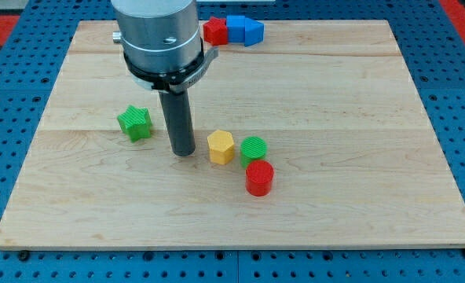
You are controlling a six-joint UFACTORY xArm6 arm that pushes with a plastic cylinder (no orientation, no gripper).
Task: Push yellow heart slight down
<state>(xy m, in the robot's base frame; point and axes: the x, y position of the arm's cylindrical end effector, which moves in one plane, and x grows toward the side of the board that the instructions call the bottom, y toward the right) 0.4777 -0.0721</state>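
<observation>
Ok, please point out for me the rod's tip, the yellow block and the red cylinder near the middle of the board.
my tip [184, 152], camera view, the rod's lower end.
yellow hexagonal block [221, 144], camera view, its top face.
red cylinder block [259, 173], camera view, its round top face.

Item: small yellow plastic block [221, 146], named a heart by the task, though from this angle its outline reads closer to a hexagon. Condition: intact, resting flat on the wooden board. Location: near the board's middle, slightly toward the view's bottom.
</observation>
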